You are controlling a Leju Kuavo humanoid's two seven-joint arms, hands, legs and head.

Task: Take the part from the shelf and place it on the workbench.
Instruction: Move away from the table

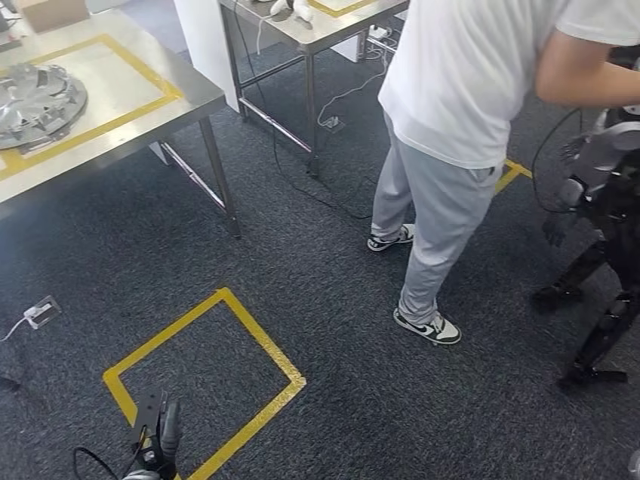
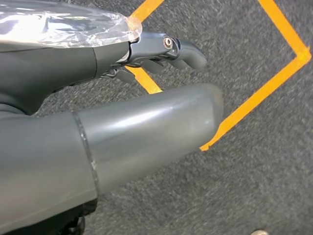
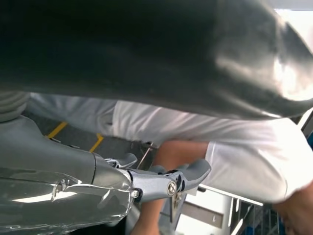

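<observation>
Low over the carpet hangs the left hand (image 2: 162, 51), fingers slightly curled, holding nothing, above the yellow floor square (image 1: 205, 382); the right hand (image 3: 166, 183), fingers extended and empty, reaches beside a person (image 1: 460, 90) in a white shirt; the round metal part (image 1: 38, 100) lies on the workbench (image 1: 143, 110), beyond the square.

We read this as a robotics test lab or workshop — steel workbenches (image 1: 113, 110) marked with yellow tape, a taped yellow square (image 1: 204, 385) on grey carpet (image 1: 324, 300), loose cables (image 1: 332, 105) across the floor, and a second dark legged robot (image 1: 604, 230) beside a person (image 1: 453, 130).
</observation>
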